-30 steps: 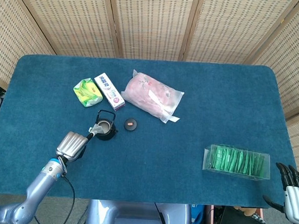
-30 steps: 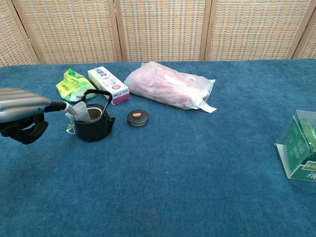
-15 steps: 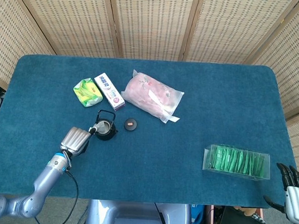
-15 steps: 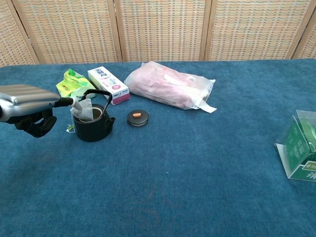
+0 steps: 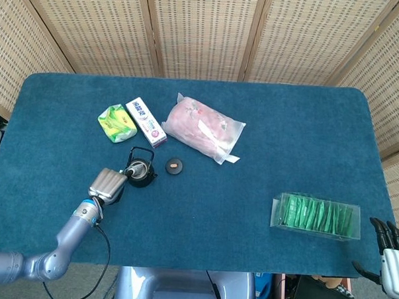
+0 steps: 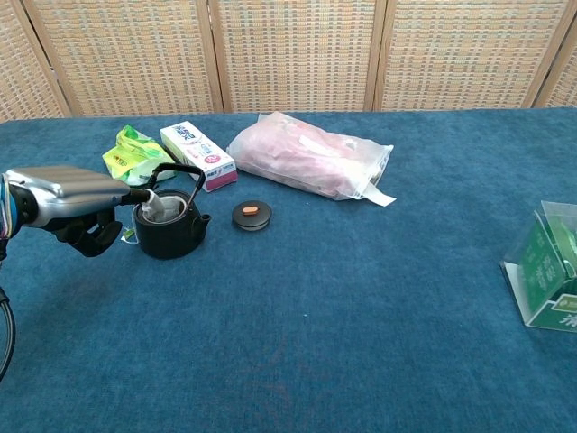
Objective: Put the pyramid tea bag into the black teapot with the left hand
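The black teapot (image 6: 169, 230) (image 5: 139, 174) stands lidless on the blue table, its handle upright. The white pyramid tea bag (image 6: 161, 207) sits in the pot's mouth, pinched by my left hand (image 6: 77, 200) (image 5: 108, 185), which reaches in from the pot's left. A small green tag (image 6: 129, 235) hangs beside the pot's left wall. The pot's round lid (image 6: 251, 215) (image 5: 175, 166) lies on the cloth just right of it. My right hand (image 5: 393, 258) shows at the bottom right corner of the head view, off the table, fingers spread and holding nothing.
Behind the teapot lie a green-yellow packet (image 6: 133, 152), a white carton (image 6: 198, 155) and a pink plastic bag (image 6: 311, 167). A clear box of green sachets (image 5: 316, 216) stands near the front right edge. Wicker screens close off the back.
My left hand moved right toward the teapot. The tea bag went from hanging at the pot's left rim to sitting in its opening.
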### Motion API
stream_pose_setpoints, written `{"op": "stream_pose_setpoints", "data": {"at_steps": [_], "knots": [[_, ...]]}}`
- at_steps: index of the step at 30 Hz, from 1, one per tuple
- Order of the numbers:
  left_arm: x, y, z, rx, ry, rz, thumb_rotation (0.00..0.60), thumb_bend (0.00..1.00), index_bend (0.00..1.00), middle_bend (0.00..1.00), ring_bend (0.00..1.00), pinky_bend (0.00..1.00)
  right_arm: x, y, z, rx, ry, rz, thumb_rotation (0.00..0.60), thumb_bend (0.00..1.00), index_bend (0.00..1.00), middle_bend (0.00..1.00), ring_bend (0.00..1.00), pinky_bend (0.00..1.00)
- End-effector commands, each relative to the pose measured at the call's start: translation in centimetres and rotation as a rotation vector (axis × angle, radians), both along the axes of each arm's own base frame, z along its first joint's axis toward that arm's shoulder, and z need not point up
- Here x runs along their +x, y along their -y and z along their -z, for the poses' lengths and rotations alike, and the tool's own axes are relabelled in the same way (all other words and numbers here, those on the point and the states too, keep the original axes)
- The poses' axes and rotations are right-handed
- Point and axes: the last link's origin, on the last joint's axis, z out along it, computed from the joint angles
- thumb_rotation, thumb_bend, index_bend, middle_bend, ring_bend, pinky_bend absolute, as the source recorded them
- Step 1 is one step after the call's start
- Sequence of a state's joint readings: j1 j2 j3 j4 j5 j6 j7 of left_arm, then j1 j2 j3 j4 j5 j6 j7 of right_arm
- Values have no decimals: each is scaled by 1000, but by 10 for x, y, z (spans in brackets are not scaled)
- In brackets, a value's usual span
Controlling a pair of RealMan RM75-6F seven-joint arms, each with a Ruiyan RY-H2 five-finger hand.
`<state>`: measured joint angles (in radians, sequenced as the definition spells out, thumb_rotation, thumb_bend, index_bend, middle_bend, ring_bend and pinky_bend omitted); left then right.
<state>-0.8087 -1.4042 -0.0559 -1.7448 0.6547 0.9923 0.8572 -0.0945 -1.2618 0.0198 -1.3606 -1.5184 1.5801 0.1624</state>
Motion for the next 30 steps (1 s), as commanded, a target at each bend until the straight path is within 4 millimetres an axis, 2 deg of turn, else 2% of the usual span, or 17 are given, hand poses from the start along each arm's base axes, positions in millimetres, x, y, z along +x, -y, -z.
{"op": "stream_pose_setpoints", "data": {"at_steps": [1,17,24,30], "knots": [[2,0,1,4,19,4,600,783,96,858,806,715,0,0,0,-2,0,1,600,9,118,207,75,157],[1,13,-18,40,80,39,600,783,96,857,806,715,1,-1,0,0,-1,-4,600,8,118,207,75,157],[-2,12,-21,63,104,32,600,783,96,853,806,715,2,0,0,1,0,-4,600,8,118,207,75,157],[-3,20,-35,160,187,58,600,783,88,773,767,703,2,0,-1,-2,-3,-7,600,9,118,207,75,157]]}}
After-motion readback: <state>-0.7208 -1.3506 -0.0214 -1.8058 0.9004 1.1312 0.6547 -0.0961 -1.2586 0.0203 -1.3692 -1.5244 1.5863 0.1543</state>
